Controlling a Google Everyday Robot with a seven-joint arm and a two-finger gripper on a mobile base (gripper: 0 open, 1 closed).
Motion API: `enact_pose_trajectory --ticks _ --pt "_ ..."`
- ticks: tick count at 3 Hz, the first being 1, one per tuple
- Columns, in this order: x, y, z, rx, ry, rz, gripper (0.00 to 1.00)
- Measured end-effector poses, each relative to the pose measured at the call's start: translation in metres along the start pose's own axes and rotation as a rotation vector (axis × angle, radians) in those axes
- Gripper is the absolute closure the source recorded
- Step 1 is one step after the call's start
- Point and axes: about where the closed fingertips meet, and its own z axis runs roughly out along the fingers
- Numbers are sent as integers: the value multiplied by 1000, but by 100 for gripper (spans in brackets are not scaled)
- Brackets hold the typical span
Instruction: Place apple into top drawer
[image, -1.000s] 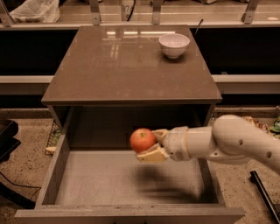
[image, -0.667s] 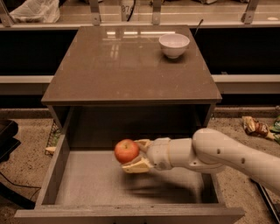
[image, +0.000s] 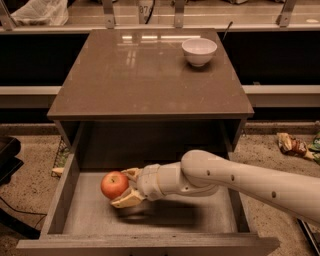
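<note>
Apple in claw over top drawer, left-centre

The arm is a smooth, cream-white tube with a rounded, bulbous joint shell, and a few small dark dots like screw holes run along its side. Towards the wrist it narrows into a paler, ringed section built of short segments. The gripper, over the left part of the top drawer and closed on the apple, has stubby jaws of a tan, yellowish colour, one above and one below, darker than the shell behind them.
</note>
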Motion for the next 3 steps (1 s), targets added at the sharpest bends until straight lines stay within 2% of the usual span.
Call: enact_pose_trajectory --ticks 1,2,3 --pt "-2 3 9 -16 4 -9 86" --pt "-3 4 11 -20 3 -11 55" --pt "-4 5 12 -23 3 -12 32"
